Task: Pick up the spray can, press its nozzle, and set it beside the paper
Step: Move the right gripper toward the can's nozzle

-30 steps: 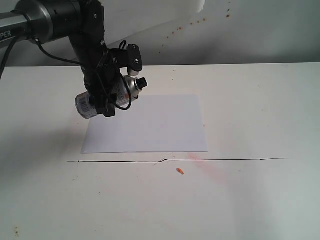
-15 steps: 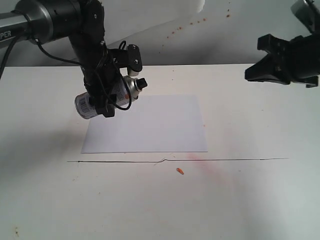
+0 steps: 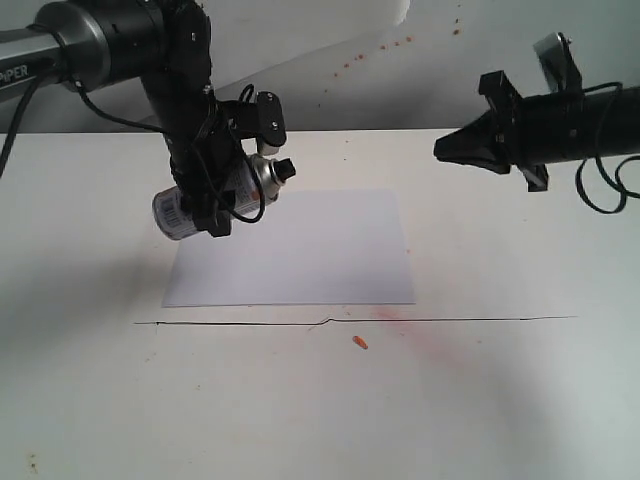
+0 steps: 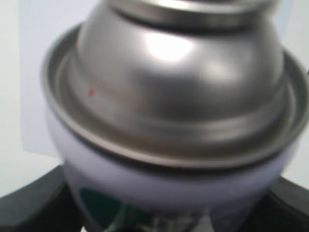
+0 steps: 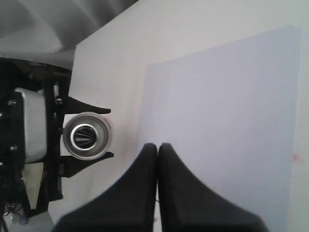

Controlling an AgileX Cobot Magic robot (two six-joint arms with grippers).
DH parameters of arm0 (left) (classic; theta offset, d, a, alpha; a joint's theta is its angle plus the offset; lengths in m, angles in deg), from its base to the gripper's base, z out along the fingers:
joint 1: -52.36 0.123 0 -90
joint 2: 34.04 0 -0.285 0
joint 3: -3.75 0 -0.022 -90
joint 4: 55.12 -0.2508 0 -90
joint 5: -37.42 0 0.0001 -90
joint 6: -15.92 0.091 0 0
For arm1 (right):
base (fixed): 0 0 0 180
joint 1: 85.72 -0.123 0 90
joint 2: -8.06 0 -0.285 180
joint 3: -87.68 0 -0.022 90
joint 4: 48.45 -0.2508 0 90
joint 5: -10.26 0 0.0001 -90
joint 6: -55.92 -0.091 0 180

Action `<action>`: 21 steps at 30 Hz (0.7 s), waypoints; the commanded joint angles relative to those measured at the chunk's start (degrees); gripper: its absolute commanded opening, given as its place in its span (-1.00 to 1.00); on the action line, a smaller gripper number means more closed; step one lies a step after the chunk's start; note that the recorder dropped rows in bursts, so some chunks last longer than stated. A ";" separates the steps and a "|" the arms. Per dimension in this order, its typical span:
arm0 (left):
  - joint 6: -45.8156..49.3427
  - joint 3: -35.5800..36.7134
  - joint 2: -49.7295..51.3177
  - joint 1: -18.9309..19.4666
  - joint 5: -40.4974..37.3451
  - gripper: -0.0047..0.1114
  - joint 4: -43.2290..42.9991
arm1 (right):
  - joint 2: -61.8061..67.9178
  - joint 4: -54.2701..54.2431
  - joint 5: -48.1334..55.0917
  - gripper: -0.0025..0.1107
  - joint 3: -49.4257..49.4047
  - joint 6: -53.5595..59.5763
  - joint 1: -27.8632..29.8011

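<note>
The left hand (image 3: 236, 176) pinches the can (image 3: 174, 212) across its body and holds it in the air, clear of the desk (image 3: 500, 400). The can hangs over the far left corner of the paper (image 3: 300, 250), tilted close to lying flat. Its labelled base points left and its silver dome points right. The black nozzle (image 3: 284, 171) sticks out of the dome towards the right side of the desk.

In the left wrist view the can's dome (image 4: 178, 87) fills the frame, with the black fingers (image 4: 29, 205) against the can's sides.

The right hand (image 3: 445, 151) hangs in the air over the far right of the desk, well apart from the can. It points left towards the can, with its fingers pressed together and nothing between them. The right wrist view shows those fingers (image 5: 145, 193) meeting in a closed seam. Beyond them the can appears end-on, its nozzle (image 5: 87, 137) facing the camera, and the paper (image 5: 227, 121) lies flat on the desk.

A thin dark line (image 3: 450, 320) runs across the desk just in front of the paper. An orange speck (image 3: 360, 342) and a faint pink smear (image 3: 415, 332) lie near that line.
</note>
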 commanded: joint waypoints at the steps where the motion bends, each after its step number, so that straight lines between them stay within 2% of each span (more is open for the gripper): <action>1: 0.29 -0.64 1.42 -0.04 0.90 -0.92 0.05 | 2.47 3.95 2.46 -0.96 8.23 -4.17 -3.38; 4: 0.29 -0.64 2.17 -0.04 0.90 -0.92 -0.18 | 4.51 9.84 2.23 -0.96 13.36 -9.13 -5.89; 14: 0.29 -0.64 3.24 -0.04 1.30 -0.92 -0.54 | 14.23 10.27 6.85 -0.96 26.71 -16.44 -11.26; 21: 0.29 -0.64 3.24 -0.04 1.97 -0.92 -0.65 | 17.80 10.03 8.05 -0.96 28.72 -17.76 -13.63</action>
